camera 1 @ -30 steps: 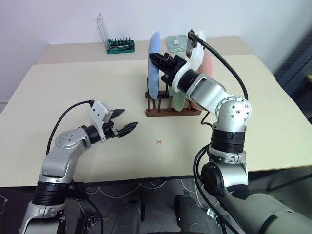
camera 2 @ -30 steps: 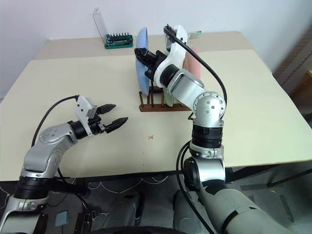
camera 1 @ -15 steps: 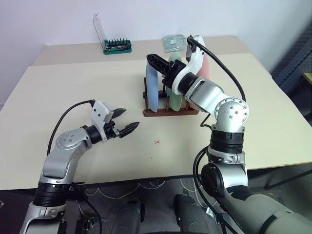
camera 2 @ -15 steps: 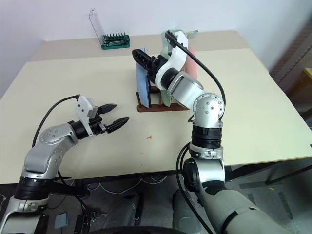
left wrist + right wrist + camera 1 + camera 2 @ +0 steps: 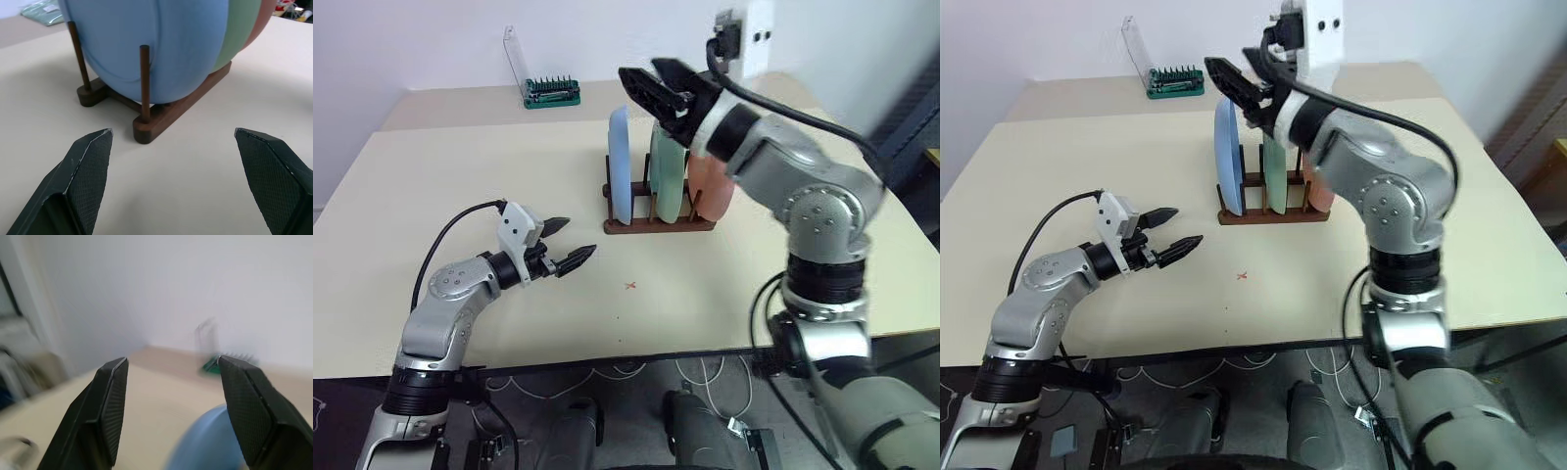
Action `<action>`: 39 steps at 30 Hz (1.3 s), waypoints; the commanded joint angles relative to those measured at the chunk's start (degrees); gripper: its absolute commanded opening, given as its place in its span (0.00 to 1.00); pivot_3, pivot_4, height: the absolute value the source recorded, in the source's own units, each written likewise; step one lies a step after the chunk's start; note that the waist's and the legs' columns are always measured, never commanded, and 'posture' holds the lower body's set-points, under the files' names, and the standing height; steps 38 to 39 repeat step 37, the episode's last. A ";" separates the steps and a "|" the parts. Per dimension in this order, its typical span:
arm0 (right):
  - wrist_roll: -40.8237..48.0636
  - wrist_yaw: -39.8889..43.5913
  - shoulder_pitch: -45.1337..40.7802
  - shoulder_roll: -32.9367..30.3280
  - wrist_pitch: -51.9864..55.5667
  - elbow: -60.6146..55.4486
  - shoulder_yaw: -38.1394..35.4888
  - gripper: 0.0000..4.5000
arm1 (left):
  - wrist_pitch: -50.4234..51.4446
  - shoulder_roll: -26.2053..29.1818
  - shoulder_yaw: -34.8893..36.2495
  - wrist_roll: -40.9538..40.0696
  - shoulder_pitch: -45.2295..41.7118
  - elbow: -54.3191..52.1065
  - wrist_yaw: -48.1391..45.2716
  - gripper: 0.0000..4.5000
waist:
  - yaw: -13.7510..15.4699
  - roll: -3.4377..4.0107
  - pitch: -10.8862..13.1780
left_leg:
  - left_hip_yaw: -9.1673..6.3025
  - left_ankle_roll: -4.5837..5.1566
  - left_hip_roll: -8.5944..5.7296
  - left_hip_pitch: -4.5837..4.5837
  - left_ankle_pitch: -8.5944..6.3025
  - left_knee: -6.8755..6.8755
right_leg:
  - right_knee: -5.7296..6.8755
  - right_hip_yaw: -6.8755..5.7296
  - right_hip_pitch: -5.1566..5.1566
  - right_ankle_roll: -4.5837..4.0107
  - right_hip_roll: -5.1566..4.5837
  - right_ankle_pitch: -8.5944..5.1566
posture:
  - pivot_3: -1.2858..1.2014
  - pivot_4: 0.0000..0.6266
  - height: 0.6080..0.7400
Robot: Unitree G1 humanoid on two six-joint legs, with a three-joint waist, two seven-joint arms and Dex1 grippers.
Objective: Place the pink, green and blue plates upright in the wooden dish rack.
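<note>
All three plates, blue [image 5: 621,164], green [image 5: 666,181] and pink [image 5: 711,191], stand in the rack [image 5: 658,223]. Right fingers [image 5: 656,90] and left fingers [image 5: 564,243] are open, empty. A low swing might topple blue.

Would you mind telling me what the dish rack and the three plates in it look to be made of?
Dish rack: dark reddish-brown wood, smooth, with round pegs. Blue plate, green plate and pink plate: plain, matte, no glare; plastic or matte ceramic, hard to tell.
</note>
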 commanded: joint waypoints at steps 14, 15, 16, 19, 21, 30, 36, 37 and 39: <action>-11.43 28.67 44.82 -26.71 -16.95 -4.19 -19.45 0.65 | -3.24 2.27 0.86 1.78 -2.02 5.22 -1.47 0.92 | 1.21 -0.05 0.01 | 0.24 0.28 0.05 0.13 -0.16 0.16 | -0.17 0.04 0.28 0.11 -0.08 -0.10 | 0.52 0.24 1.00; -13.07 28.32 44.94 -26.22 -18.18 -3.08 -18.16 0.65 | -3.61 2.12 0.83 1.95 -2.27 5.54 -1.33 0.92 | 1.33 -0.05 0.02 | 0.24 0.28 0.04 0.13 -0.16 0.18 | -0.17 0.04 0.29 0.11 -0.08 -0.10 | 0.52 0.24 1.00; -13.79 28.27 44.99 -25.56 -19.19 -2.02 -17.61 0.65 | -3.85 2.03 0.85 2.14 -2.26 5.66 -1.08 0.92 | 1.44 -0.05 0.02 | 0.24 0.27 0.02 0.10 -0.16 0.20 | -0.18 0.04 0.29 0.12 -0.10 -0.10 | 0.52 0.24 1.00; -15.78 28.72 44.54 -24.57 -22.08 2.36 -16.70 0.65 | -4.41 1.89 1.21 3.00 -1.62 5.59 0.13 0.92 | 1.72 -0.08 0.03 | 0.23 0.27 -0.02 0.08 -0.16 0.21 | -0.20 0.05 0.29 0.12 -0.15 -0.10 | 0.52 0.24 1.00; -16.89 29.29 43.94 -24.11 -24.06 5.76 -16.03 0.65 | -4.93 2.08 2.33 3.36 -0.65 5.79 0.84 0.92 | 1.79 -0.08 0.03 | 0.22 0.27 -0.03 0.06 -0.16 0.22 | -0.20 0.04 0.29 0.13 -0.16 -0.09 | 0.52 0.24 1.00; -19.08 31.69 45.36 -21.61 -30.16 15.40 -15.35 0.65 | -4.69 2.12 4.42 3.71 5.94 3.91 3.80 0.92 | 1.65 -0.08 0.03 | 0.20 0.27 -0.03 0.09 -0.16 0.18 | -0.19 0.04 0.29 0.12 -0.16 -0.10 | 0.52 0.24 1.00; -18.98 32.41 43.91 -20.94 -29.68 17.00 -15.22 0.65 | -4.44 1.76 5.14 3.38 7.23 2.87 5.24 0.92 | 1.70 -0.07 0.03 | 0.19 0.26 -0.03 0.09 -0.16 0.21 | -0.19 0.04 0.30 0.12 -0.16 -0.09 | 0.52 0.24 1.00; -19.20 32.56 43.78 -20.94 -29.84 17.31 -15.14 0.65 | -4.38 1.64 4.99 3.51 7.34 2.71 5.40 0.92 | 1.70 -0.07 0.03 | 0.19 0.26 -0.03 0.09 -0.16 0.22 | -0.19 0.04 0.31 0.12 -0.16 -0.09 | 0.52 0.24 1.00; -19.20 32.56 43.78 -20.94 -29.84 17.31 -15.14 0.65 | -4.38 1.64 4.99 3.51 7.34 2.71 5.40 0.92 | 1.70 -0.07 0.03 | 0.19 0.26 -0.03 0.09 -0.16 0.22 | -0.19 0.04 0.31 0.12 -0.16 -0.09 | 0.52 0.24 1.00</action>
